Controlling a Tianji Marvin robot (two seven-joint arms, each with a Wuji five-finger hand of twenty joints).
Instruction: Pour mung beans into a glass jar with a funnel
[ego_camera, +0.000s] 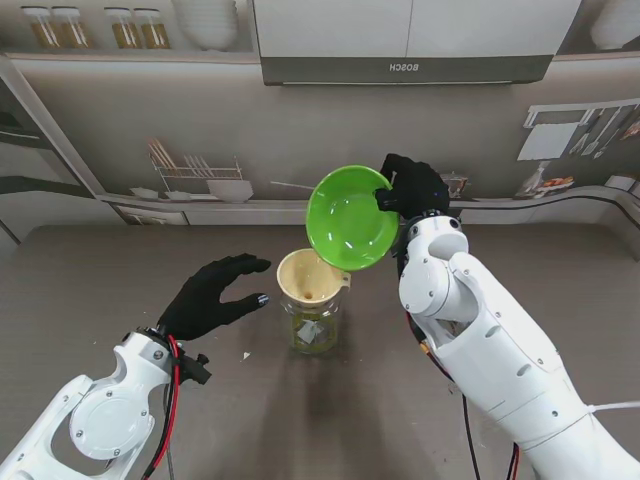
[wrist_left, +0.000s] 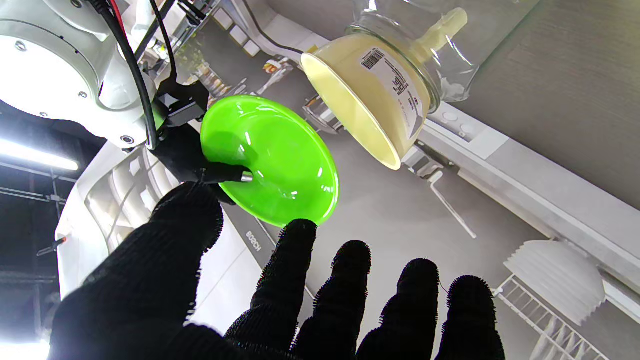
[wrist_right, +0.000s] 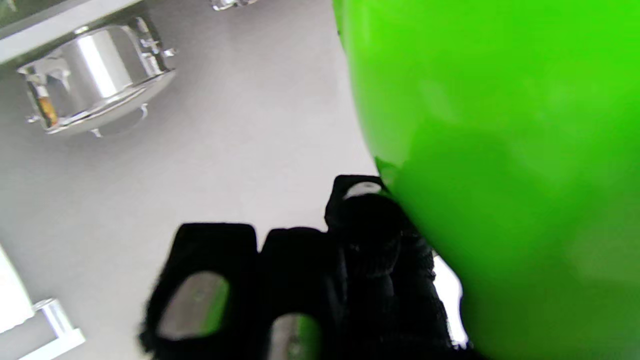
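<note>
A cream funnel sits in the mouth of a glass jar at the table's middle; greenish beans show low in the jar. My right hand is shut on a green bowl, tipped steeply with its lower rim just over the funnel's right edge. The bowl's inside looks empty. My left hand is open, fingers spread, to the left of the jar and apart from it. The left wrist view shows the bowl, the funnel and my left fingers. Green bowl wall fills the right wrist view beside the right fingers.
A small white speck lies on the table left of the jar. Behind the table stands a kitchen backdrop with a dish rack and shelves.
</note>
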